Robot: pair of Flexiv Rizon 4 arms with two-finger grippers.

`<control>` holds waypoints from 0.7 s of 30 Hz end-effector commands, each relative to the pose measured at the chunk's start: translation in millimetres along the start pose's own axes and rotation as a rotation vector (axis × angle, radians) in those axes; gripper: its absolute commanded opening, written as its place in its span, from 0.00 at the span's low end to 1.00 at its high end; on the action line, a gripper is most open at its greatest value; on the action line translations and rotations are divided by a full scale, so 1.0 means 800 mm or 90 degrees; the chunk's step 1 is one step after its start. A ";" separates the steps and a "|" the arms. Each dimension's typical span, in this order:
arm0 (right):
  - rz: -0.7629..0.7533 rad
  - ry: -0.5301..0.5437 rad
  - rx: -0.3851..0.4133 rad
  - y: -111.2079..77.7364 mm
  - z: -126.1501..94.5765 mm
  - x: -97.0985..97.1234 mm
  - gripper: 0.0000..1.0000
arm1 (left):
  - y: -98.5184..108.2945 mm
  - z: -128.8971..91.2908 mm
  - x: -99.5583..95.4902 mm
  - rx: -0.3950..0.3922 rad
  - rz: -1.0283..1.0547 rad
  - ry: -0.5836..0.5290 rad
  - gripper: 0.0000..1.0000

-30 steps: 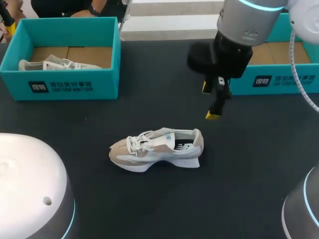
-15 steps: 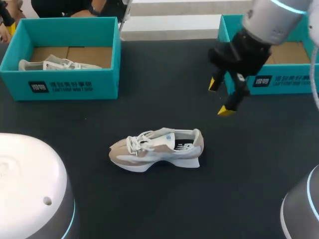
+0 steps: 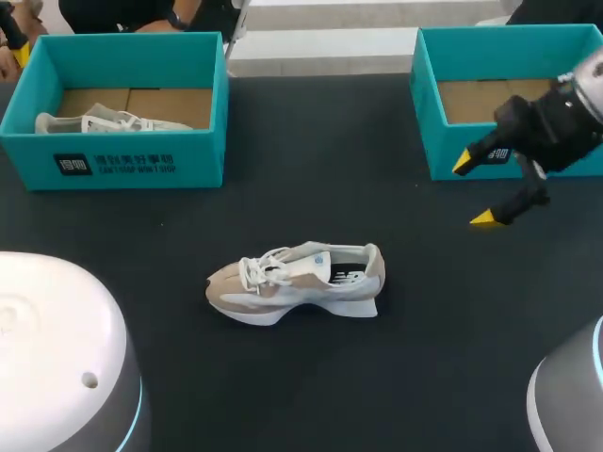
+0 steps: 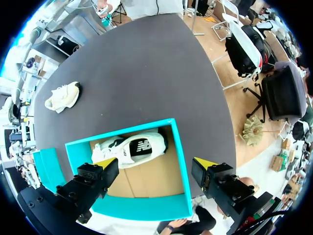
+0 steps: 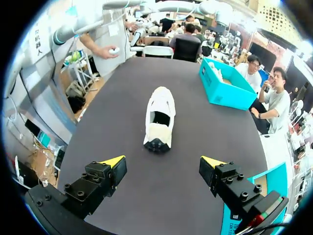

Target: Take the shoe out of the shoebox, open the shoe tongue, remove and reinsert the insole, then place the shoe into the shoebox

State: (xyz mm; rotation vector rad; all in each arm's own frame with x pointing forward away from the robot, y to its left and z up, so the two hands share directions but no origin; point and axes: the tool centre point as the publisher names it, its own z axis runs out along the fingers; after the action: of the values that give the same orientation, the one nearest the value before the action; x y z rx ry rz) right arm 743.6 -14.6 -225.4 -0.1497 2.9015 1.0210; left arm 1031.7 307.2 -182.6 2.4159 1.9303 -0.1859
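Observation:
A beige and white shoe lies on its sole in the middle of the black table, toe to the left, its dark insole showing. The right wrist view has this shoe straight ahead of my right gripper, heel nearest. My right gripper hangs open and holds nothing, in front of the right teal shoebox, whose cardboard floor is bare. My left gripper is open above the left teal shoebox, which holds a second shoe.
The left shoebox stands at the back left with its shoe against the front wall. My arms' rounded bases sit at the near left and near right. Black tabletop surrounds the centre shoe.
My right arm has swung right, from above and behind the shoe's heel to the front of the right shoebox. The shoe and the left arm have not moved.

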 end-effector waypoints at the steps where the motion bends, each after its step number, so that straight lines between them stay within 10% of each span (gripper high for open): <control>1: 0.008 -0.083 -0.399 -0.056 0.008 0.000 1.00 | -0.001 0.000 0.000 -0.001 0.000 0.002 1.00; 21: 0.012 -0.076 -0.414 -0.063 0.014 -0.003 1.00 | -0.001 0.000 0.000 -0.001 0.000 0.002 1.00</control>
State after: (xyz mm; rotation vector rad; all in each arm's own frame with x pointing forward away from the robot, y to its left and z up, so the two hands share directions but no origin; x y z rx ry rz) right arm 751.3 -47.1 -265.3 -0.0829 2.3602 1.8660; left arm 1031.7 307.2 -182.6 2.4159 1.9303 -0.1859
